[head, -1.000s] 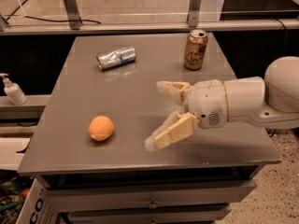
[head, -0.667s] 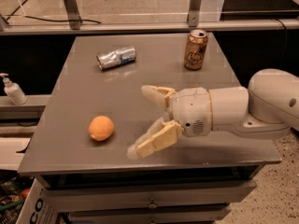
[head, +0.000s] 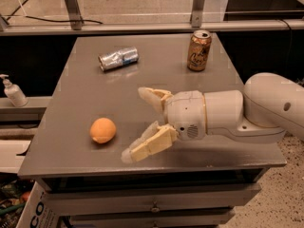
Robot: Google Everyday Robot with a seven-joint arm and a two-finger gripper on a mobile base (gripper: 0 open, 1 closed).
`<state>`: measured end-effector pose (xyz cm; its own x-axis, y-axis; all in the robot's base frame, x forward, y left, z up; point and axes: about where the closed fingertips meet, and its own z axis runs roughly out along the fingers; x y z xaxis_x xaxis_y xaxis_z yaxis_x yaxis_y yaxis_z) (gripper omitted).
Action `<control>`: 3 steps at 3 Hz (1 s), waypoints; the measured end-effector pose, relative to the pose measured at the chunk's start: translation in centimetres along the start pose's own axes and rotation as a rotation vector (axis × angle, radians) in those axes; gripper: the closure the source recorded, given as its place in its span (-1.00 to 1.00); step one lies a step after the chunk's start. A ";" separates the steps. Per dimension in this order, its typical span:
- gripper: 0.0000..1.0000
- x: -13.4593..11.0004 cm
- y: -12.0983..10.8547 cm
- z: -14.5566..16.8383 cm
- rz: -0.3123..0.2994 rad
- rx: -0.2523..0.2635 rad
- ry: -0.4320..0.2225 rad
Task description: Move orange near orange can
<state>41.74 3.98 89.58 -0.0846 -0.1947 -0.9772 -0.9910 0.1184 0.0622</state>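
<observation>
The orange (head: 103, 130) lies on the grey table (head: 85, 84) near its front left. The orange can (head: 199, 50) stands upright at the back right of the table. My gripper (head: 136, 125) reaches in from the right, low over the table, just right of the orange. Its two fingers are spread wide, one toward the back (head: 153, 96) and one toward the front (head: 147, 147), and hold nothing. The orange sits a little left of the gap between them, apart from both.
A dented silver and blue can (head: 118, 59) lies on its side at the back left. A soap dispenser (head: 13, 92) stands on a ledge left of the table. Drawers sit below the table's front edge. A rail runs behind the table.
My gripper has moved left across the table toward the orange, fingers staying spread. The orange and both cans have not moved.
</observation>
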 end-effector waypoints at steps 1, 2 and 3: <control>-1.00 1.3 0.1 2.7 -0.028 0.021 0.018; -1.00 3.1 -0.3 5.2 -0.052 0.053 0.059; -1.00 4.8 -1.0 6.9 -0.060 0.085 0.097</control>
<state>43.00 9.70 83.45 -0.0390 -0.2965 -0.9542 -0.9827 0.1845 -0.0172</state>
